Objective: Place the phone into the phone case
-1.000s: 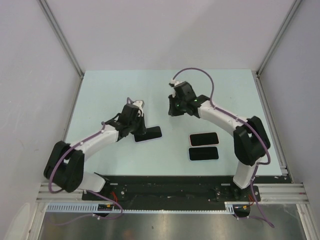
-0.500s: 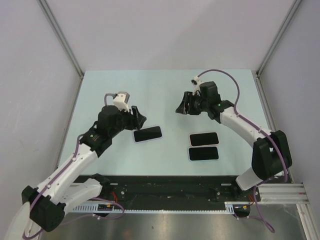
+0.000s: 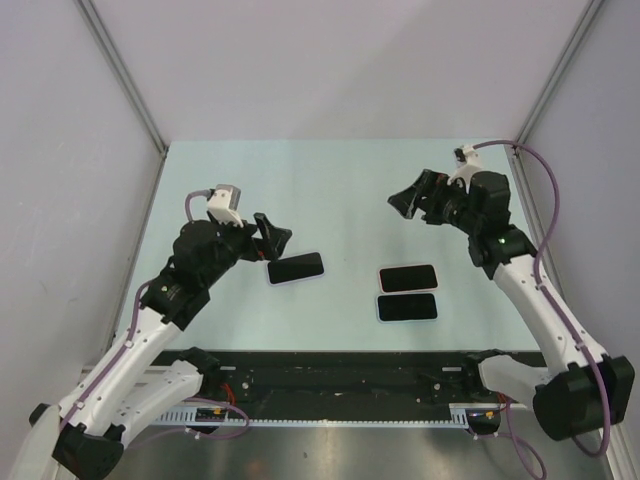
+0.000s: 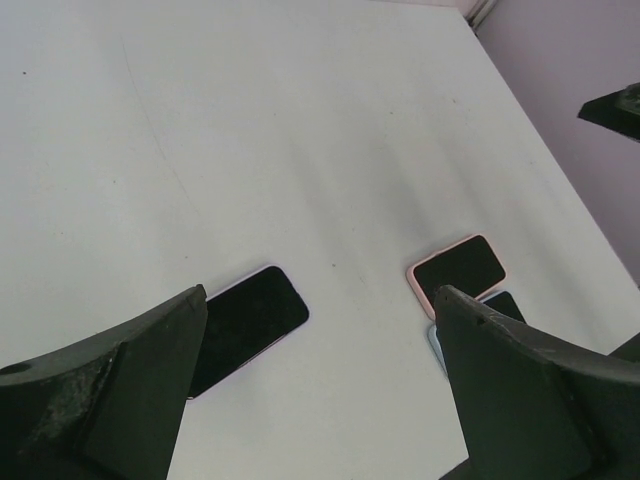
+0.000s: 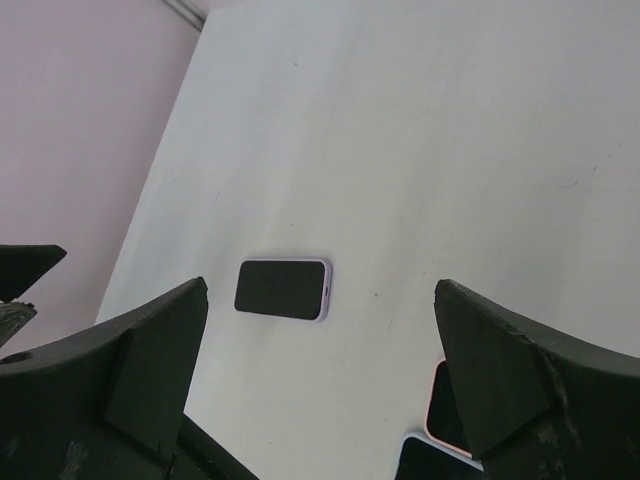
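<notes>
A black-faced phone lies flat on the pale table, framed by the rim of a lilac phone case. My left gripper hangs open above and just left of it, holding nothing. My right gripper is open and empty too. It is raised over the table's far right, well away from the phone. Each wrist view shows the table between wide-spread jaws.
Two more dark slabs lie one behind the other right of centre, one pink-rimmed and one pale-blue-rimmed. Grey walls close the table at left, back and right. A black rail runs along the near edge.
Both grippers went from shut to wide open. The left arm lifted and drew back left off the lilac-cased phone. The right arm swung from the centre out to the far right.
</notes>
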Robot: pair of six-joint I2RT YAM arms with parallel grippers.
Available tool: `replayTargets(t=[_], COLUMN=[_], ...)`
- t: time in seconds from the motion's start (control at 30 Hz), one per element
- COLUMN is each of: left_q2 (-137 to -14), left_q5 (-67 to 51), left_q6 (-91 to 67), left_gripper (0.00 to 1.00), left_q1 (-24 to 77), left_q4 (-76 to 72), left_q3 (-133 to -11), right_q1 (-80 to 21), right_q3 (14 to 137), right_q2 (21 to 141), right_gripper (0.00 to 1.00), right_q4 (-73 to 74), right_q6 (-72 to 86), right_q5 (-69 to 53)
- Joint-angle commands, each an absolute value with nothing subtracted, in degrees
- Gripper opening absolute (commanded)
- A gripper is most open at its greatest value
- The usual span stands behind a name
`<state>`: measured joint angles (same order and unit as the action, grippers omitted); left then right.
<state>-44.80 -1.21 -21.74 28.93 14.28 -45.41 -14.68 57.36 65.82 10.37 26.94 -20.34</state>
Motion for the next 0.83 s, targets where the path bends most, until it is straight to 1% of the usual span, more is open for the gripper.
replayTargets(t=[0.0,0.3,0.43,0.6,0.67,0.73,0.8], left_q2=[-43.4,-42.6,-42.3,-41.0,-41.1,-41.0,-41.4], left_q5=[-0.9,4.2,6.9,15.4,17.6,19.2,20.3], left_q6=[-23.4,-24.4,-24.5,-24.5,-23.6,-21.4,-18.6], left_gripper=[1.0,1.0,1.0,1.0,1.0,1.0,1.0], left_q1=[29.2,29.1,29.1,29.2,29.2,29.2,29.1], left_q4=[12.3,12.0,12.0,12.0,12.0,11.4,9.9], left_q3=[-47.0,-46.1,-45.2,-42.2,-41.8,-40.7,-39.3], right_q1=[-13.4,-13.2,-13.2,-13.2,-13.3,-13.2,-13.1], right_q3=[56.3,54.8,54.6,54.1,53.7,51.1,48.0], right_q2=[59.3,57.2,57.6,58.4,59.1,60.0,60.1], right_gripper=[1.0,1.0,1.0,1.0,1.0,1.0,1.0], right_q4=[8.1,11.1,12.9,14.0,13.7,11.5,6.2], right_q6=[25.8,23.5,22.3,19.8,17.1,14.1,12.7], right_q5=[-17.3,-15.7,-12.9,-6.3,-0.6,5.5,7.6])
